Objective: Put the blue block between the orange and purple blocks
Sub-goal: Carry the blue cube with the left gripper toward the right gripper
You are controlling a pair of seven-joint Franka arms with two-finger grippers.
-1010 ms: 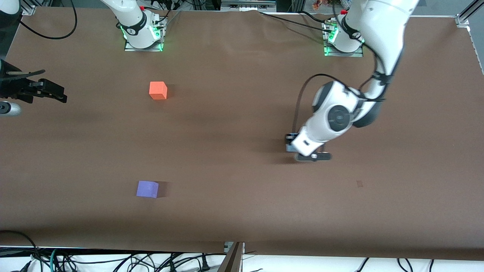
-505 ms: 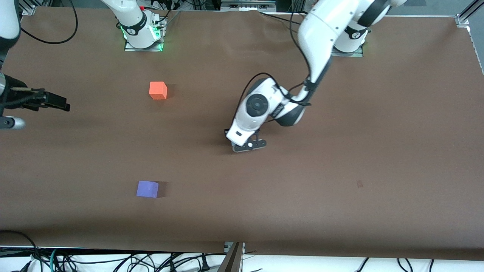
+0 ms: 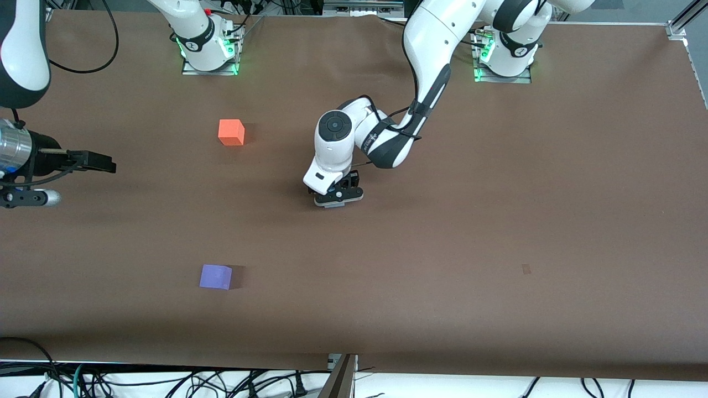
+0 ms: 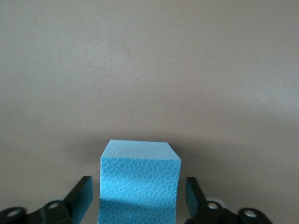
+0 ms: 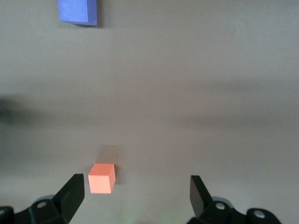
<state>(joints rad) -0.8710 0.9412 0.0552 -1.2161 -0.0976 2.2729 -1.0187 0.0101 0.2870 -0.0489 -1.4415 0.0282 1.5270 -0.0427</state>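
Observation:
The orange block point(image 3: 231, 132) sits toward the right arm's end of the table. The purple block point(image 3: 215, 276) lies nearer the front camera, in line with it. My left gripper point(image 3: 337, 198) is low over the middle of the table, level with the gap between the two blocks but well toward the left arm's end from them. It is opening around the blue block point(image 4: 139, 186), which the hand mostly hides in the front view. My right gripper point(image 3: 105, 163) is open and empty at the right arm's end. Its wrist view shows the orange block point(image 5: 102, 178) and the purple block point(image 5: 77, 11).
The table is covered by a brown mat point(image 3: 498, 221). Both arm bases point(image 3: 210, 50) stand along the edge farthest from the front camera. Cables hang along the nearest edge.
My left gripper has carried the blue block a long way toward the right arm's end, into the table's middle. My right gripper has shifted slightly. The orange and purple blocks have not moved.

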